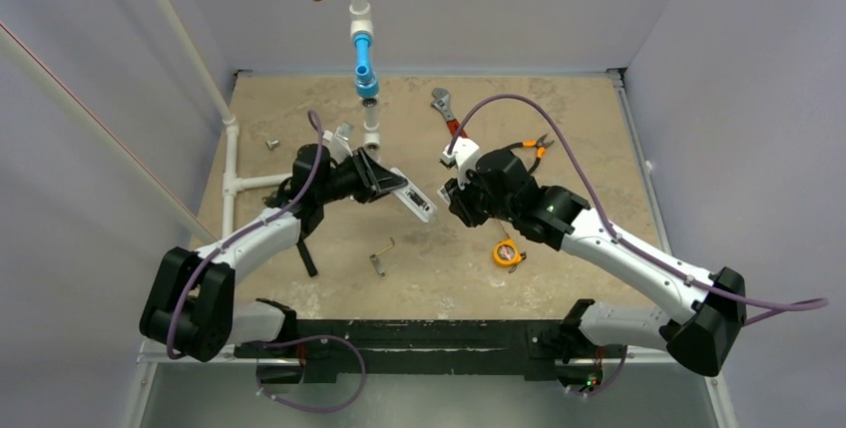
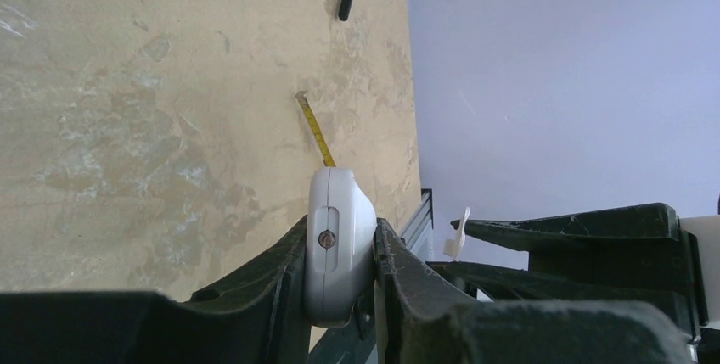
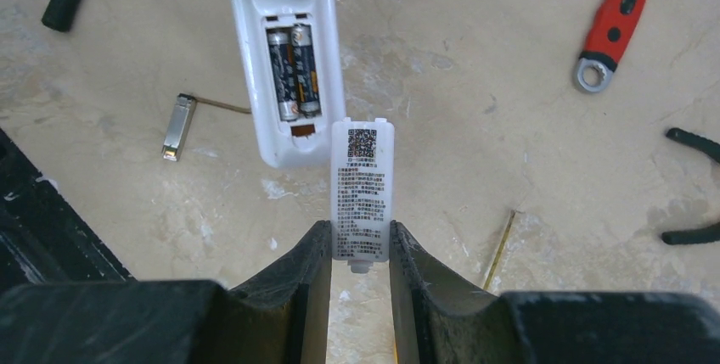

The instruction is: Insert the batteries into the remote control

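Tan mottled tabletop (image 1: 559,99), both arms meeting mid-table at the remote control (image 3: 280,145).
I've got the left gripper (image 2: 340,230) clamped on the remote's sides, holding it off the surface, with two batteries (image 3: 293,63) seated in the open bay. The right gripper (image 3: 360,232) pinches the loose battery cover (image 3: 362,186) by its long edges, tabbed end right beside the remote's end corner. Touching or not, I can't tell. Bare table runs wide from the remote to the red wrench (image 3: 615,20), and a metal clip (image 3: 178,126) lies near its other side.
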